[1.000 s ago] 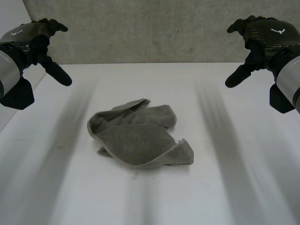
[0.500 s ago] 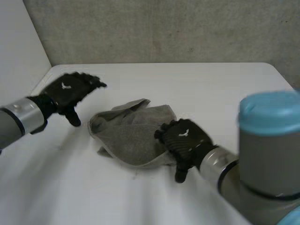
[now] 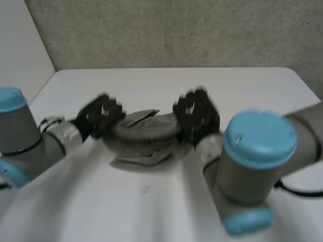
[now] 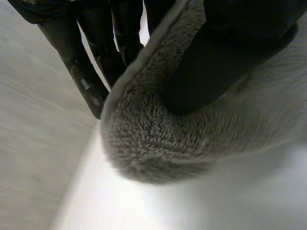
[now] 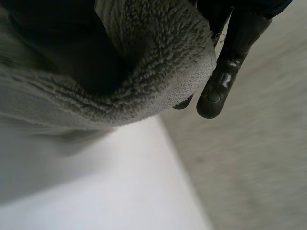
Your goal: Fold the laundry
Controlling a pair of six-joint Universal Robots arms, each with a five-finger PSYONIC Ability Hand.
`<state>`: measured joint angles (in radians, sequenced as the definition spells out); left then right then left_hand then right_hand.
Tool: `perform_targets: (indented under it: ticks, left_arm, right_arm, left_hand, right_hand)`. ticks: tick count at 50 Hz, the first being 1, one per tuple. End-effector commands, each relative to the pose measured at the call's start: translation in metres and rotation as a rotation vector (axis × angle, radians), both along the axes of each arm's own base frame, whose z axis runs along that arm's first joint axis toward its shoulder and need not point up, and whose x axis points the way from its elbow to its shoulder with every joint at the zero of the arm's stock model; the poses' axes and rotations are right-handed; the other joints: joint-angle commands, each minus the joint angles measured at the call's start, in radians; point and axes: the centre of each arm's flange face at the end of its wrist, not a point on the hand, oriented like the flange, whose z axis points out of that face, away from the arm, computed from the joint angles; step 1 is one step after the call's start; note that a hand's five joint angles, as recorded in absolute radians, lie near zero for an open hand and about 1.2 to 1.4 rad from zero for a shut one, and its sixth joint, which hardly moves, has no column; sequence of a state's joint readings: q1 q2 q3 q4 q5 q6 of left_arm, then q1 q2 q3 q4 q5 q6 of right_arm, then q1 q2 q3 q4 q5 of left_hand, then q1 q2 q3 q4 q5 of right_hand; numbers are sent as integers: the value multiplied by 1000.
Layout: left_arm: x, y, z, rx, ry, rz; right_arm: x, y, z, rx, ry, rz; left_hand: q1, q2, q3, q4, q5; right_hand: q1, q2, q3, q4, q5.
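The crumpled grey terry towel [image 3: 144, 137] is bunched at the middle of the white table [image 3: 151, 212], pinched at its 9 o'clock edge by thumb and fingers of the left hand [image 3: 100, 117], and at 3 o'clock likewise by the right hand [image 3: 198, 116]. As thick folds, not single corners, are gripped, layers could be lifted together and stay tangled.

a plain white flat-topped table [image 3: 151, 212] stands against a rough grey concrete wall [image 3: 176, 30]; a crumpled grey terry-cloth towel [image 3: 144, 151] sits near the table's middle, bunched up, its lowest folds resting on the surface; a tiny dark speck [image 3: 145, 189] lies just in front of it
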<state>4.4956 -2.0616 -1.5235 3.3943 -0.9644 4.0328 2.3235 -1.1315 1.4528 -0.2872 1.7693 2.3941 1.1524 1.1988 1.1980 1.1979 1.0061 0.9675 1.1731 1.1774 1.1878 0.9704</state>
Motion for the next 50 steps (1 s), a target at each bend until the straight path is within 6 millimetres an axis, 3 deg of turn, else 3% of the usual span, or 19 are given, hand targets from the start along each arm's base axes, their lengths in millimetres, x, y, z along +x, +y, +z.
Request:
perform_targets:
  ticks: [1,2,4,7,11,13,15,16,18,19,24,30,32,33,34,39,42,44,50]
  left_arm:
    - [-42,-24,126,-537,335,145]
    - [-42,-24,126,-538,336,145]
    - [-45,-20,172,-618,557,221]
    - [-49,-6,191,-609,692,283]
    - [-51,6,183,-531,700,365]
    - [-50,12,167,-464,661,404]
    - [-47,22,128,-319,549,446]
    - [-47,23,128,-318,549,446]
    - [-48,44,83,-171,413,446]
    - [-48,44,83,-170,412,446]
    - [-45,92,15,65,201,417]
    - [-45,128,-7,243,158,389]
    - [-46,143,-6,345,184,380]
    - [-46,143,-6,346,184,380]
    - [-46,146,-3,388,197,377]
    - [-49,143,18,412,240,344]
    - [-42,124,27,398,272,363]
    - [-22,92,31,389,303,435]
    - [5,54,33,415,347,429]
  right_arm:
    - [-6,-71,107,-435,-97,-149]
    - [-7,-76,129,-522,-154,-155]
    - [-7,-74,149,-607,-212,-147]
    - [-15,-67,180,-737,-298,-138]
    - [-19,-62,177,-747,-287,-121]
    - [-20,-61,166,-718,-263,-113]
    - [-20,-59,134,-630,-193,-95]
    - [-20,-59,134,-630,-193,-94]
    - [-24,-55,98,-502,-98,-72]
    - [-24,-55,98,-501,-98,-72]
    - [-52,-51,22,-185,108,-91]
    - [-82,-55,-16,42,189,-154]
    - [-102,-62,-25,150,166,-216]
    - [-103,-62,-25,151,166,-217]
    - [-111,-64,-29,193,141,-239]
    - [-133,-75,-37,261,74,-313]
    - [-150,-86,-43,274,31,-334]
    - [-154,-89,-45,275,20,-332]
    - [-160,-97,-48,266,1,-321]
  left_hand:
    - [244,197,198,198,216]
    - [244,197,198,198,216]
    - [244,197,198,198,216]
    - [244,197,198,198,216]
    - [244,197,198,198,216]
    - [244,197,198,198,216]
    - [244,197,198,198,216]
    - [244,197,198,198,216]
    - [244,197,198,198,216]
    - [244,197,198,198,216]
    - [244,197,198,198,216]
    - [244,197,198,198,216]
    - [-576,-622,-621,-621,-604]
    - [-581,-627,-626,-626,-609]
    - [-978,-1024,-1023,-1023,-1006]
    - [-978,-1024,-1023,-1023,-1006]
    - [-978,-1024,-1023,-1023,-1006]
    - [-974,-1021,-1020,-1020,-1002]
    - [-942,-988,-987,-987,-970]
  right_hand:
    - [429,223,219,209,251]
    - [429,223,219,209,251]
    - [429,223,219,209,251]
    - [429,223,219,209,251]
    - [429,223,219,209,251]
    - [429,223,219,209,251]
    - [429,223,219,209,251]
    - [429,223,219,209,251]
    - [429,223,219,209,251]
    - [429,223,219,209,251]
    - [429,223,219,209,251]
    - [429,223,219,209,251]
    - [429,223,219,209,251]
    - [429,223,219,209,251]
    - [429,223,219,209,251]
    - [429,223,219,209,251]
    - [429,223,219,209,251]
    - [429,223,219,209,251]
    - [429,223,219,209,251]
